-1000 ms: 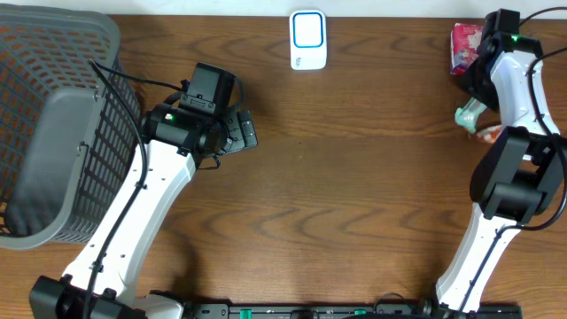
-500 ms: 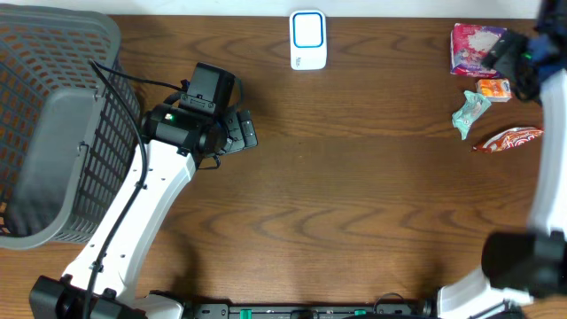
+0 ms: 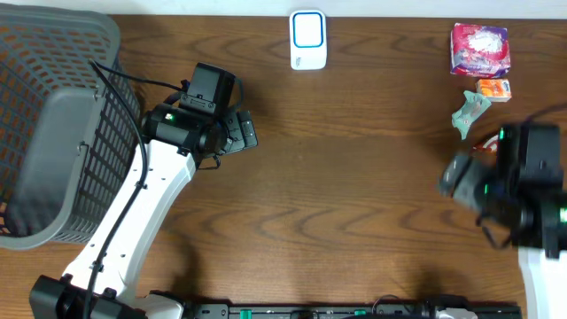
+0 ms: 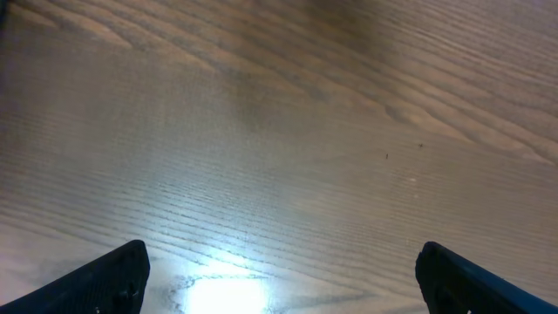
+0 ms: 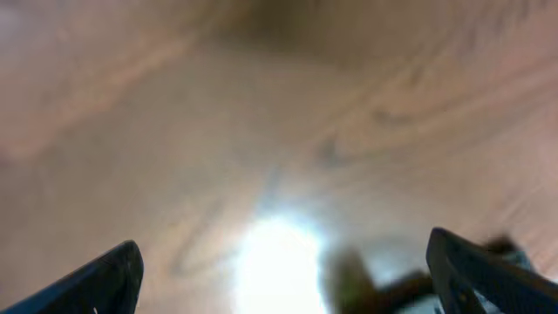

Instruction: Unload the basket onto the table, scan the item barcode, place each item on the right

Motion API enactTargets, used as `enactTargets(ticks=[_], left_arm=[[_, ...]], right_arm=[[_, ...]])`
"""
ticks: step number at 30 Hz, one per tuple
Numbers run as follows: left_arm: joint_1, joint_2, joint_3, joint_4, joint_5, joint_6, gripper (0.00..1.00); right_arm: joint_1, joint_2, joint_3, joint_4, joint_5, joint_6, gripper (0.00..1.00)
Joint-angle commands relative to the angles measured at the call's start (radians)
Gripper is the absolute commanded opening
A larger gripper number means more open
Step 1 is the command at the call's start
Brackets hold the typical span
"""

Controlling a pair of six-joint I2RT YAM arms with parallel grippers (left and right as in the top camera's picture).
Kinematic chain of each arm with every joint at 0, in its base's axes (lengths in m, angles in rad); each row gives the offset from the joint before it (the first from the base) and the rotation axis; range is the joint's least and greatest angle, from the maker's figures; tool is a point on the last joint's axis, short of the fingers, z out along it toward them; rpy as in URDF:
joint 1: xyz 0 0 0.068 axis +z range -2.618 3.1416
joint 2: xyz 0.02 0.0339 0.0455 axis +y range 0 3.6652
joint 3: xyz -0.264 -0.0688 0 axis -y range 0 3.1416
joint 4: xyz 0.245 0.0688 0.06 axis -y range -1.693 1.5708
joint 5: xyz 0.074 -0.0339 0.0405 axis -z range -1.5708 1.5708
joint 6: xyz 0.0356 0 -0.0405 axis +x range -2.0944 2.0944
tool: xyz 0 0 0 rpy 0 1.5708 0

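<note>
Left hand (image 4: 283,272) and right hand (image 5: 288,270) gaped empty; bare desk (image 3: 354,195) lay between, basket (image 3: 104,124) crowding its left edge.

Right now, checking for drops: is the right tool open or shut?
Open. The right tool has its fingers far apart in the wrist view.

Wooden table (image 3: 354,177), brown grain, glare patches. Grey mesh basket (image 3: 104,151) at left edge. White scanner (image 3: 308,40) at far edge, centre. Far right corner: pink packet (image 3: 479,48), orange box (image 3: 493,88) just below, green wrapper (image 3: 469,111) beside, red packet (image 3: 483,142) partly hidden.
</note>
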Motion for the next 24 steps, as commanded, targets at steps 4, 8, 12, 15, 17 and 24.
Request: enactTargets(ticks=[4,8,12,15,17,24], left_arm=[[0.003,0.004,-0.002,-0.003,-0.01,-0.013,0.98],[0.003,0.004,-0.002,-0.003,-0.01,-0.013,0.98],[0.003,0.004,-0.002,-0.003,-0.01,-0.013,0.98],[0.003,0.004,-0.002,-0.003,-0.01,-0.013,0.98],[0.003,0.004,-0.002,-0.003,-0.01,-0.013,0.98],[0.003,0.004,-0.002,-0.003,-0.01,-0.013,0.98]], right_arm=[[0.006,-0.106,-0.064,-0.193,0.053,0.011,0.99],[0.006,-0.116,-0.064,-0.194,0.056,0.018,0.99],[0.006,-0.115,-0.064,-0.191,0.063,0.018,0.99],[0.006,-0.116,-0.064,-0.163,0.068,0.011,0.99],[0.006,-0.116,-0.064,-0.107,0.055,-0.035,0.99],[0.007,-0.116,-0.147,0.188,-0.132,-0.326,0.99]])
